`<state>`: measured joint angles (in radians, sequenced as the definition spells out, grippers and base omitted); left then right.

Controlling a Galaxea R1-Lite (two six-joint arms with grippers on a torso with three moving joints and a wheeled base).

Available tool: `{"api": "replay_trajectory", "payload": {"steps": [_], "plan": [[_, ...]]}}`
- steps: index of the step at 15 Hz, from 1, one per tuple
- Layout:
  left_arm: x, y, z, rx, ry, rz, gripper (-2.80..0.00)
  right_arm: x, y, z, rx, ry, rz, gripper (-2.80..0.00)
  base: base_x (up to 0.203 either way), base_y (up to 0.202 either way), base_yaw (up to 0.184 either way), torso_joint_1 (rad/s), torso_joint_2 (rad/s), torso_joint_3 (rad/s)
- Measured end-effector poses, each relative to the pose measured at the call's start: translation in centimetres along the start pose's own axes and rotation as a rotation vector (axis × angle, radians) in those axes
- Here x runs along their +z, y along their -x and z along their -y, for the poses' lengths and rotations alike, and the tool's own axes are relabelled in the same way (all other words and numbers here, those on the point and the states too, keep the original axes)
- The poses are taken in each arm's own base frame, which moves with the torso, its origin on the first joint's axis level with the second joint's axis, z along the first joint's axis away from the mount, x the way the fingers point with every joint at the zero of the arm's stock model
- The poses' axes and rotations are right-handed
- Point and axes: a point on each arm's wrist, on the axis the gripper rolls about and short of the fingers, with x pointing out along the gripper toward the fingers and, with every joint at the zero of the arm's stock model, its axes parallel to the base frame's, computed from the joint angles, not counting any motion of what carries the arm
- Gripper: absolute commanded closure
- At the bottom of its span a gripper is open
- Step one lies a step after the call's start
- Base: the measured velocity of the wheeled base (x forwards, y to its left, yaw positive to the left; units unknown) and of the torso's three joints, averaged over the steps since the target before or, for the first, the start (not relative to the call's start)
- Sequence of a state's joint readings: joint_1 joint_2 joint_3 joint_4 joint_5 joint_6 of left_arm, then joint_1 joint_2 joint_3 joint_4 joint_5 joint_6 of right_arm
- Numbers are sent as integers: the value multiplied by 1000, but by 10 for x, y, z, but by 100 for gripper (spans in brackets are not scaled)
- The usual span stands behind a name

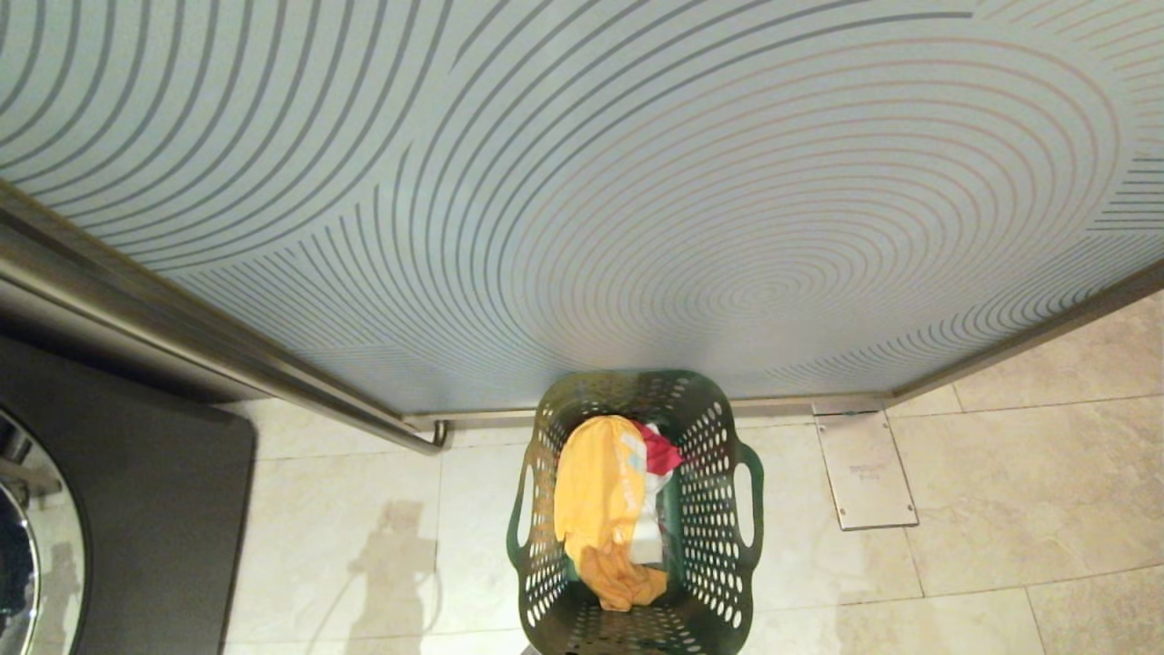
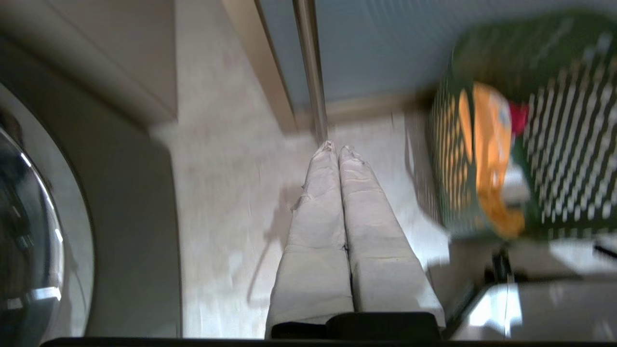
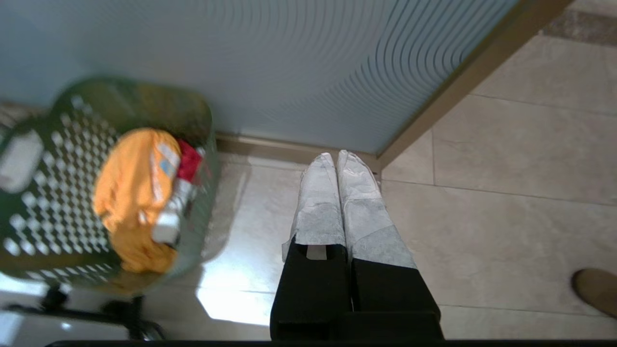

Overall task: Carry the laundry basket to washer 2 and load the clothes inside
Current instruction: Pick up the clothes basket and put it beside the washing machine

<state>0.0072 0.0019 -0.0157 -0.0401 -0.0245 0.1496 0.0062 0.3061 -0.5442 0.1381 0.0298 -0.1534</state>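
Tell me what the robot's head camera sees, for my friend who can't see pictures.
A dark green laundry basket with holes stands on a pale tiled floor, holding a yellow-orange garment, something white and something red-pink. Behind it is a frosted glass panel with curved stripes, and a dark grey washer shows at the left edge. No gripper is in this view.

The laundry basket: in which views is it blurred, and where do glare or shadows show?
Head view: the laundry basket is sharp, with faint shadows on the floor tiles. Left wrist view: the basket is smeared by blur; the shut left hand casts a shadow on the floor. Right wrist view: the basket is blurred, a bright glare patch lies beside the shut right hand.
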Motion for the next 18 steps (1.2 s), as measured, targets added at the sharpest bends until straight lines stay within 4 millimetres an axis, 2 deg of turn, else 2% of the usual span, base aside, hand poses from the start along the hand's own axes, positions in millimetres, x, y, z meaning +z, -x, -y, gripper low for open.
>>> {"api": "replay_trajectory", "payload": {"steps": [1, 3, 6, 7, 9, 10, 12, 14, 16, 18], "plan": [[10, 2, -1, 5, -2, 44, 0, 16, -11, 3, 4, -30, -27, 0, 0, 0, 0, 0, 0, 0], [37, 11, -5, 12, -6, 129, 0, 24, -32, 5, 13, -82, -106, 0, 0, 0, 0, 0, 0, 0], [81, 18, -12, 7, -2, 122, 0, -14, -60, 0, 36, -141, -332, 0, 0, 0, 0, 0, 0, 0], [92, 13, -13, -1, 0, 80, 0, -29, -67, -3, 44, -155, -411, 0, 0, 0, 0, 0, 0, 0], [105, -6, -16, -28, 8, -38, 0, -42, -77, -5, 63, -169, -496, 0, 0, 0, 0, 0, 0, 0], [102, -17, -15, -57, 13, -117, 0, -41, -84, -5, 87, -182, -503, 0, 0, 0, 0, 0, 0, 0], [76, -33, -10, -124, 24, -305, 0, -33, -97, -6, 178, -291, -504, 0, 0, 0, 0, 0, 0, 0], [51, -40, -7, -163, 45, -451, 0, -30, -110, -9, 311, -447, -535, 0, 0, 0, 0, 0, 0, 0], [43, -47, -4, -208, 93, -531, 0, -37, -123, -12, 373, -511, -611, 0, 0, 0, 0, 0, 0, 0], [45, -57, -4, -267, 142, -597, 0, -47, -134, -15, 380, -529, -688, 0, 0, 0, 0, 0, 0, 0]]}}
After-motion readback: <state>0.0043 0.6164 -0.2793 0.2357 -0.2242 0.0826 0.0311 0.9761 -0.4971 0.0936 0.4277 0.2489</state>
